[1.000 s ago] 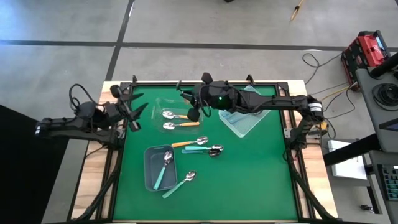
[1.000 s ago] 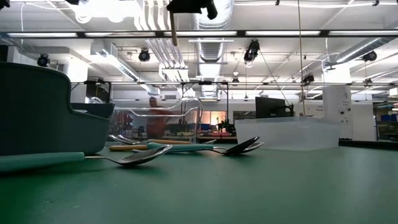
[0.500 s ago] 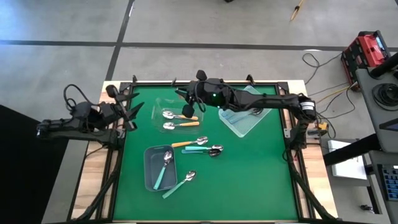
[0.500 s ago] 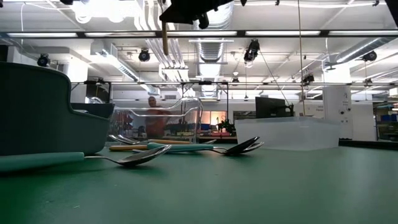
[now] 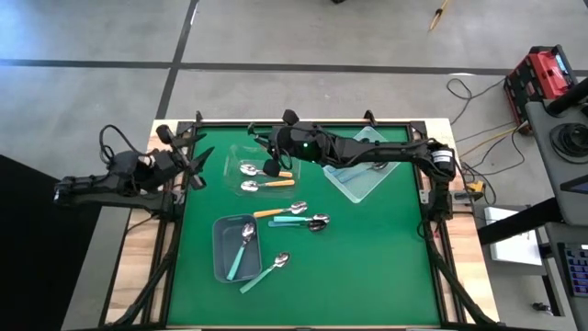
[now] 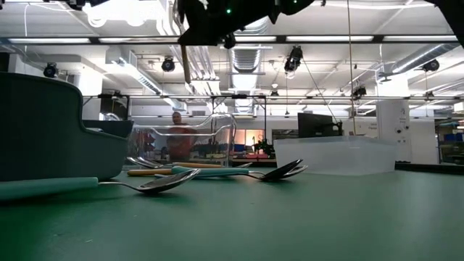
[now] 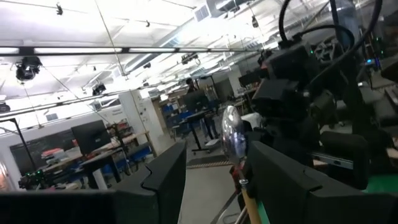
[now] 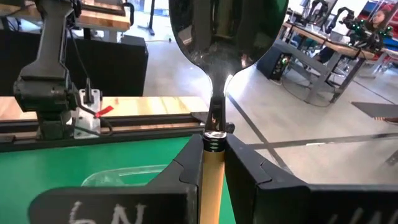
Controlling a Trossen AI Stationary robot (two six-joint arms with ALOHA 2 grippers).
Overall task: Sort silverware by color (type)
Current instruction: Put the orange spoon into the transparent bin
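Your right gripper is clamped on an orange-handled spoon, its long axis along the fingers, held directly above the clear bin at the far left where two orange spoons already lie. Since a second ago it has travelled left over that bin. Your left gripper, open and empty, waits above the table's left edge.
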